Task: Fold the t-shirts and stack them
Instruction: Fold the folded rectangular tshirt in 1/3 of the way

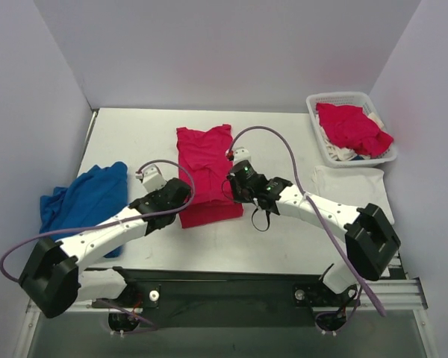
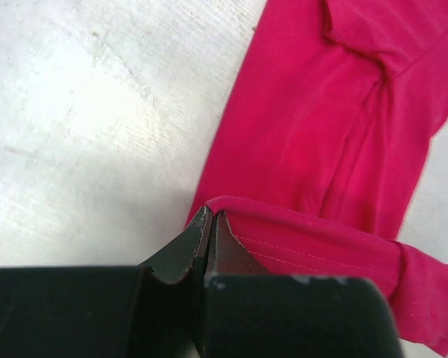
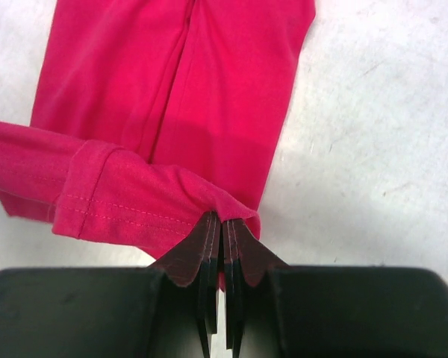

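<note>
Nearest, the left claw [image 2: 209, 218] is clamping one hem corner of the red shirt [image 1: 204, 153], its jaws pressed together on the cloth. The right claw [image 3: 222, 222] is pinching the opposite hem corner the same way. Both wrist views are cutting the shirt off at their edges. From above, the two arms are covering its held corners, so the gripped hem is hard to make out there. The shirt is lying mid-table [image 1: 127, 130]. A blue shirt [image 1: 89, 195] is lying crumpled at the left, partly hidden under the left arm. A white shirt [image 1: 355, 183] is lying flat at the right. Farthest, the basket [image 1: 343, 95] is holding another red shirt [image 1: 351, 127], which is burying something white [image 1: 337, 153], too covered to identify.
</note>
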{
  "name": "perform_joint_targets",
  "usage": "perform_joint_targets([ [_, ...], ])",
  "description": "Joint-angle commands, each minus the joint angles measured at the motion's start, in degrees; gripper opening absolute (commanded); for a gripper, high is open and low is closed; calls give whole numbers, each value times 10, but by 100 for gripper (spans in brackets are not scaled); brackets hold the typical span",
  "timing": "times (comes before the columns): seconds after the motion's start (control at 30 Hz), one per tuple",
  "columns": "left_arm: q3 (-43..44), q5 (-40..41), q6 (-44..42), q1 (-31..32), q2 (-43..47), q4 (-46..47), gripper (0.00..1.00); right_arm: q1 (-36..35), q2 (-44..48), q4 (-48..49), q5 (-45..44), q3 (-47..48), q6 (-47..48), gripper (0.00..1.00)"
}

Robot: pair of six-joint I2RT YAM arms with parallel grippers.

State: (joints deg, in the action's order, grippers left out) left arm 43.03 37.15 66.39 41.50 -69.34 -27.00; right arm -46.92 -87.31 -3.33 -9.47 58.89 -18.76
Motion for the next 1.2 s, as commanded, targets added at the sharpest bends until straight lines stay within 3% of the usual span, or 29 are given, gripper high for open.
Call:
perform_joint_targets([
  [0.0, 35, -36, -104, -38, -50, 92, 0, 30, -38, 12, 4, 41, 20, 0],
  [0.33, 132, -100, -170, -107, -203, 158, 0, 88, -155, 20, 50, 142, 29, 0],
  [0.8, 214, -123, -180, -166, -283, 149, 0, 123, -255, 8, 79, 235, 15, 0],
  [0.87, 216, -145, -196, -178, -299, 175, 8, 129, -262, 4, 81, 253, 13, 8],
  [0.9, 215, -171, -207, -184, -304, 194, 17, 133, -269, 4, 82, 265, 11, 16],
  [1.0, 221, -219, -242, -209, -327, 259, 40, 141, -280, 3, 82, 285, 11, 24],
  [1.17, 257, -243, -275, -231, -350, 312, 49, 154, -281, -7, 68, 317, 17, 31],
])
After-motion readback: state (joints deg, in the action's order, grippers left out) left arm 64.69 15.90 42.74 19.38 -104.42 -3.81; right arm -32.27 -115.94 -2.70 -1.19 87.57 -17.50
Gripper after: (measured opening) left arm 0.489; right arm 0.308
